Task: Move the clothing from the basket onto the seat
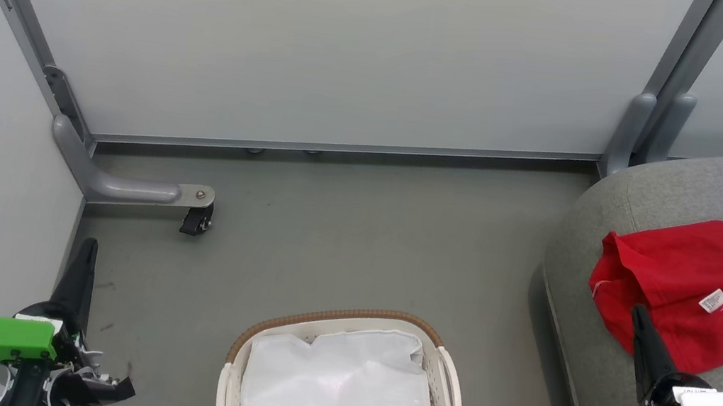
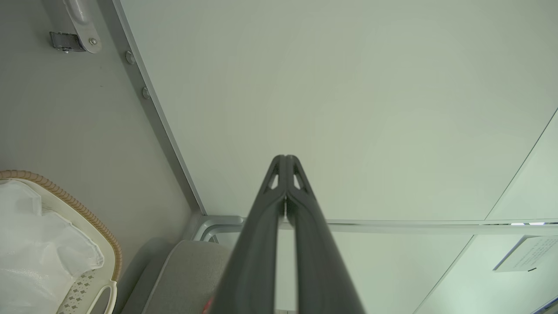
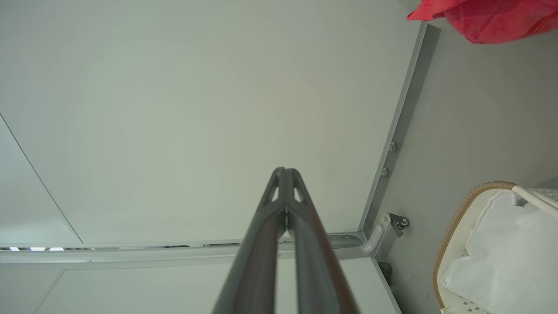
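Light: bright, even, diffuse
Shadows: soft; a darker band on the floor (image 1: 364,232) just beside the seat (image 1: 620,199)
Glare: mild sheen on the white sheet (image 1: 340,393)
Focus: head view sharp
Distortion: wrist views bow the panel rails (image 2: 157,113) toward the edges

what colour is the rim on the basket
Brown and woven; the basket below it is cream-white. Shows best in the head view.

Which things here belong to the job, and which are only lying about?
Job: red and white jersey clothing; oval cream-white perforated plastic basket with brown woven rim; large grey fabric seat.
Lying about: plain white sheet lining the basket; grey metal partition foot with black castor; pale partition panel.
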Robot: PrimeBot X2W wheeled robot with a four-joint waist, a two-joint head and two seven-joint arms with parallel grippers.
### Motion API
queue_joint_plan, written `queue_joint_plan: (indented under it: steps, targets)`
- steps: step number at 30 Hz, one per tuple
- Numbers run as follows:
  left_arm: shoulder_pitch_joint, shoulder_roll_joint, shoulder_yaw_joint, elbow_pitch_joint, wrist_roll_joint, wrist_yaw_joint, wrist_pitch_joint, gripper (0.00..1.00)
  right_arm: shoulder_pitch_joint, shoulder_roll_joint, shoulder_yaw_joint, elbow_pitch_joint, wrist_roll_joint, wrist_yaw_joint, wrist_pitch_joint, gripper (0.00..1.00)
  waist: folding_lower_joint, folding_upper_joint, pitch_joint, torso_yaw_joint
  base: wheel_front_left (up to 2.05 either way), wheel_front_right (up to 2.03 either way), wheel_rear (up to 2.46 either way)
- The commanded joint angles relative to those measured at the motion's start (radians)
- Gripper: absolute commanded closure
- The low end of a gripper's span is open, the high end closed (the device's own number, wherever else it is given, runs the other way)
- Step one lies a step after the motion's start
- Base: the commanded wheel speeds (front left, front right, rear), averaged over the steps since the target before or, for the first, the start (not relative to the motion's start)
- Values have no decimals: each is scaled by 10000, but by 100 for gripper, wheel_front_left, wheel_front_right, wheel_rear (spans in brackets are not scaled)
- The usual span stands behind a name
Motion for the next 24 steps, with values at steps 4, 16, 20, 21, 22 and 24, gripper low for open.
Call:
queue_joint_plan:
  steps: [4, 16, 20, 21, 22, 24]
  targets:
    - [-100, -3, 26, -10, -37, 3, 48, 100, 37, -60, -28, -30, 29, -7, 32, 100, 0, 0, 0, 0, 0, 0, 0]
    - [-100, -3, 25, -10, -38, 3, 47, 100, 38, -60, -27, -30, 30, -7, 31, 100, 0, 0, 0, 0, 0, 0, 0]
    - [-100, -1, 25, -10, -38, 3, 46, 100, 38, -60, -27, -30, 30, -7, 31, 100, 0, 0, 0, 0, 0, 0, 0]
    - [-100, -1, 25, -10, -38, 3, 46, 100, 38, -60, -27, -30, 30, -7, 31, 100, 0, 0, 0, 0, 0, 0, 0]
    - [-100, -1, 25, -10, -38, 3, 46, 100, 38, -60, -27, -30, 30, -7, 31, 100, 0, 0, 0, 0, 0, 0, 0]
    - [-100, -1, 25, -10, -38, 2, 46, 100, 38, -60, -26, -30, 30, -7, 31, 100, 0, 0, 0, 0, 0, 0, 0]
